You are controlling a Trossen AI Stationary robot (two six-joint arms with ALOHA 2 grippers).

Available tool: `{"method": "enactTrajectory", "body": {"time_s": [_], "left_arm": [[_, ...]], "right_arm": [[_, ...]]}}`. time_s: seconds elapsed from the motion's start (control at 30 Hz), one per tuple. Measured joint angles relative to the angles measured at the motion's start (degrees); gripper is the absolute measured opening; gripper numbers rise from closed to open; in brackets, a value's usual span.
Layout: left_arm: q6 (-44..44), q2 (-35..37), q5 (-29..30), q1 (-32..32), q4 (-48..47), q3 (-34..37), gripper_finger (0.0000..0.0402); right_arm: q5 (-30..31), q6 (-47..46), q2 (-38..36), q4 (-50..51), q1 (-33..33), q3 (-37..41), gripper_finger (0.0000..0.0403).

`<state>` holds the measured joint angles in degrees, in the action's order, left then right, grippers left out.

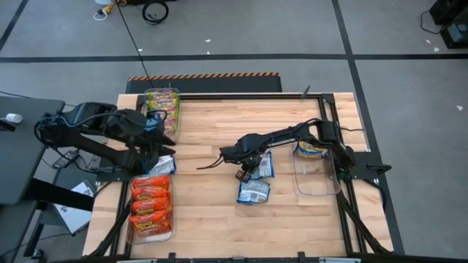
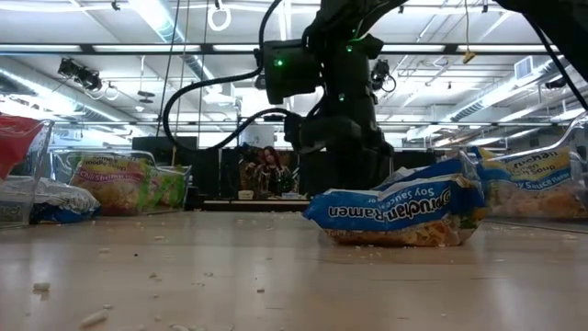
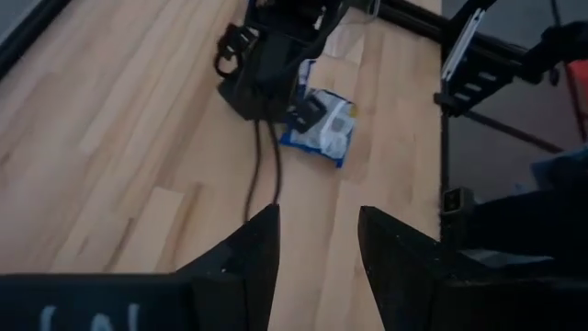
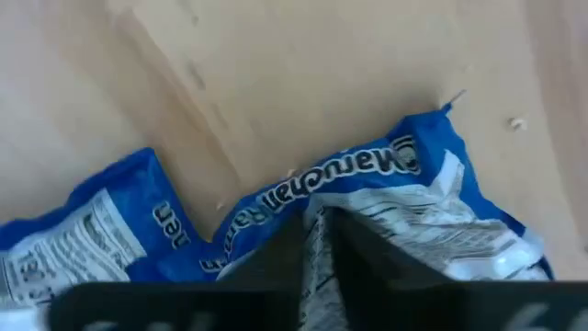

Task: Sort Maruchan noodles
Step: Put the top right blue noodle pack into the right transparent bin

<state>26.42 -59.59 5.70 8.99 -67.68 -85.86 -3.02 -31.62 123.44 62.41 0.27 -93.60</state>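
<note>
Two blue-white Maruchan packets lie mid-table. My right gripper (image 1: 243,173) points down onto the farther packet (image 1: 265,164), its fingers almost shut on the wrapper (image 4: 413,198). The nearer packet (image 1: 254,192) lies flat beside it (image 2: 395,216). My left gripper (image 1: 157,142) hovers open over the table's left edge (image 3: 317,248), touching nothing. A third blue packet (image 1: 162,165) lies just below the left gripper. Another blue packet (image 1: 311,150) sits in the clear bin on the right (image 1: 333,183). My right gripper comes at the farther packet from above, fingers pointing down. A narrow strip of its white-and-blue face (image 4: 317,241) shows between the two fingers (image 4: 367,262). The packet rests on the table; the fingers hide the exact place of contact.
A bin of green-pink packets (image 1: 162,102) stands at the far left corner. A bin of orange packets (image 1: 151,208) stands at the near left. Bare wood lies between the left bins and the middle packets. Crumbs dot the near table (image 2: 92,317).
</note>
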Motion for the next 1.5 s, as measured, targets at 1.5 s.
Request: {"method": "enactTrajectory", "body": {"time_s": [1.5], "left_arm": [[-0.2, -10.7, 26.9, 14.8, 18.0, 0.0, 0.0153]], "right_arm": [[5.1, 29.2, -35.0, 14.6, 16.2, 4.0, 0.0004]]}}
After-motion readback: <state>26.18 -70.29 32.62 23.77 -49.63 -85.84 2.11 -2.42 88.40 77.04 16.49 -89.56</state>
